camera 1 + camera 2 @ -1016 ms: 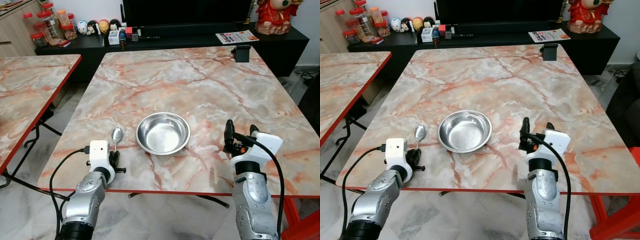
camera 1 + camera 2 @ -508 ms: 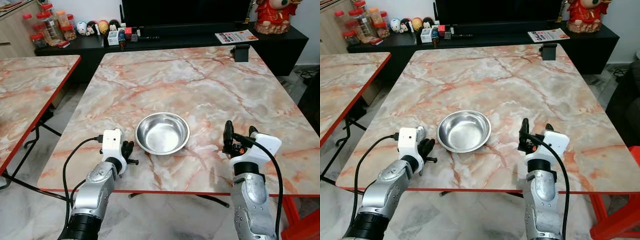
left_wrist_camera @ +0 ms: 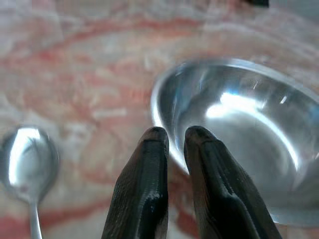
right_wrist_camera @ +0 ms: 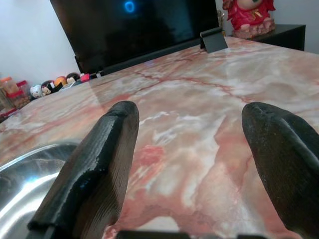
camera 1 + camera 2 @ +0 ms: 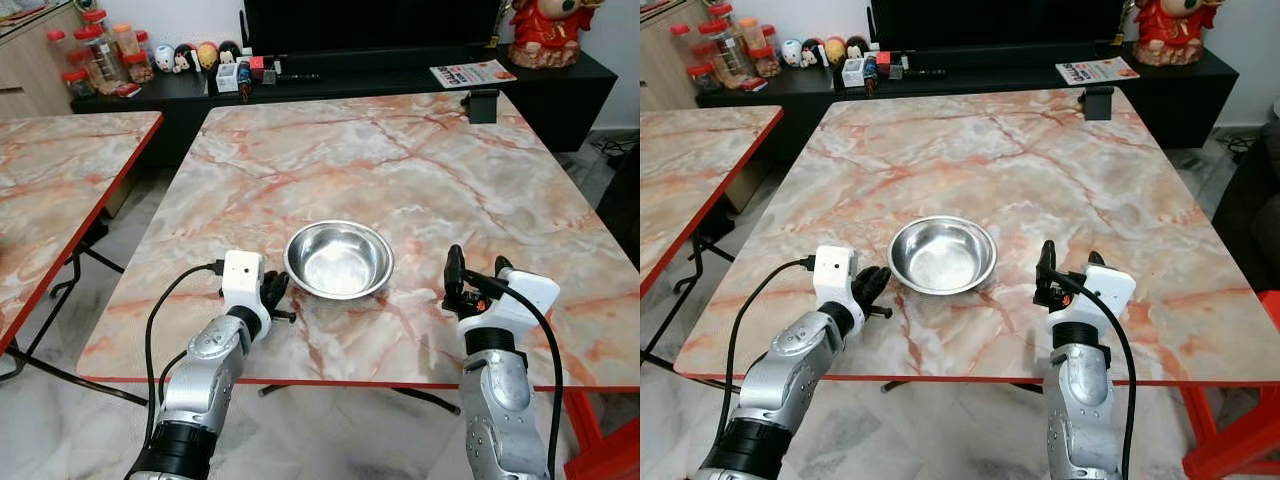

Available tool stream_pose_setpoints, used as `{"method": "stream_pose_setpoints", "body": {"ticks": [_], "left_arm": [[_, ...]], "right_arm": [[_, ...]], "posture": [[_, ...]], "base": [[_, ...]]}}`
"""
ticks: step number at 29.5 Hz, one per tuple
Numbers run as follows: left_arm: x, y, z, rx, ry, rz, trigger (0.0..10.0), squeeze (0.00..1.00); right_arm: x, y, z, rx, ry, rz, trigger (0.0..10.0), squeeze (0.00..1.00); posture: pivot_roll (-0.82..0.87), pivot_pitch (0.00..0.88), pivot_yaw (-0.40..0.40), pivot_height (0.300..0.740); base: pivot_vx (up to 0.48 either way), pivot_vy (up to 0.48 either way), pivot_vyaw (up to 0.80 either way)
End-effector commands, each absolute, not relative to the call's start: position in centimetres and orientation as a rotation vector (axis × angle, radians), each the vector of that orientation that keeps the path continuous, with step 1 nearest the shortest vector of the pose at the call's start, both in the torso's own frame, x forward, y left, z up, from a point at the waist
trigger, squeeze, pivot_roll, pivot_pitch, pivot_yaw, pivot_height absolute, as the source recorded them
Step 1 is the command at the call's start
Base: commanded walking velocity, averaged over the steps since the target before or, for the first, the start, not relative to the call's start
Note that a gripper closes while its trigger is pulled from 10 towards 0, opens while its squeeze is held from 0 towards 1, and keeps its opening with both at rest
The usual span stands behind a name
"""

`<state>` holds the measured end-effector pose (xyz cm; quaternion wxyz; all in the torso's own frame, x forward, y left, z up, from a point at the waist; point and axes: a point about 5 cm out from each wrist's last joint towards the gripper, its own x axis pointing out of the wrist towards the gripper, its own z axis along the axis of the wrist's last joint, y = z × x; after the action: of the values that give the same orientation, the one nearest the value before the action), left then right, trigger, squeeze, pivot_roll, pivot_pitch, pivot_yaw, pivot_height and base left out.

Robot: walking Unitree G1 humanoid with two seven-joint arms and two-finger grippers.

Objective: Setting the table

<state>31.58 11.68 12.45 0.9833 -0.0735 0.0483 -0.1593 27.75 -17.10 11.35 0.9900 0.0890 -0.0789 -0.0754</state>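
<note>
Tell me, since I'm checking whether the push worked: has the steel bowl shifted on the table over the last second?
Yes. The steel bowl has slid away from the robot and toward its right across the marble table, with the shut left gripper at its near-left rim.

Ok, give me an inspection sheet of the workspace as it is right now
Surface: marble-pattern table, red-edged.
Job's things: steel bowl near the front edge; spoon lying beside it.
Clutter: black stand at the far edge.
End effectors: left end effector shut, tips at the bowl's rim; right end effector open, right of the bowl, holding nothing.
Cables: black cable on the left arm, another on the right.
Surroundings: second table to the left; black TV console behind.
</note>
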Motion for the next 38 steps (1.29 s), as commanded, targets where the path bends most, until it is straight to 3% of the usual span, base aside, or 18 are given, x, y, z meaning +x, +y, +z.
{"method": "stream_pose_setpoints", "body": {"ticks": [1,11,15,16,21,22,23,25,38], "left_arm": [[31.6,12.1,13.0,-0.138,0.066,-0.310,10.0,0.00],[31.0,14.3,11.8,-0.091,0.116,-0.241,10.0,0.00],[30.9,13.6,12.3,-0.109,0.084,-0.295,10.0,0.03],[31.0,13.4,12.5,-0.116,0.072,-0.301,10.0,1.00],[31.0,11.9,13.9,-0.141,0.014,-0.390,10.0,1.00],[30.9,11.2,14.1,-0.144,0.012,-0.433,10.0,0.43],[30.8,10.6,14.2,-0.132,0.014,-0.474,10.0,0.00],[30.6,9.3,14.4,-0.105,0.019,-0.536,10.0,0.00],[33.5,6.9,14.1,0.088,0.087,-0.480,10.0,0.00]], "right_arm": [[27.7,-16.9,11.7,0.177,-0.176,-0.149,10.0,0.00],[27.9,-16.7,11.7,0.177,-0.171,-0.140,10.0,0.00],[27.9,-16.6,11.7,0.176,-0.169,-0.136,10.0,0.00],[27.9,-16.6,11.6,0.177,-0.169,-0.136,10.0,0.00],[27.8,-16.8,11.7,0.176,-0.173,-0.144,10.0,0.00],[27.9,-16.9,11.7,0.175,-0.173,-0.144,10.0,0.00],[27.9,-16.9,11.7,0.175,-0.173,-0.145,10.0,0.00],[27.9,-16.8,11.7,0.174,-0.174,-0.146,10.0,0.00],[27.9,-16.9,11.8,0.177,-0.179,-0.154,10.0,0.00]], "posture": [[0.02,0.055,0.108,0.740],[0.03,0.057,0.097,0.740],[0.02,0.056,0.097,0.740],[0.02,0.056,0.097,0.740],[0.02,0.052,0.100,0.740],[0.02,0.050,0.100,0.740],[0.02,0.050,0.101,0.740],[0.02,0.050,0.102,0.740],[0.01,0.047,0.108,0.740]], "base": [[0.000,0.000,0.00],[0.000,0.000,0.00],[0.000,0.000,0.00],[0.000,0.000,0.00],[0.000,0.000,0.00],[0.000,0.000,0.00],[0.000,0.000,0.00],[0.000,0.000,0.00],[0.000,0.000,0.00]]}}
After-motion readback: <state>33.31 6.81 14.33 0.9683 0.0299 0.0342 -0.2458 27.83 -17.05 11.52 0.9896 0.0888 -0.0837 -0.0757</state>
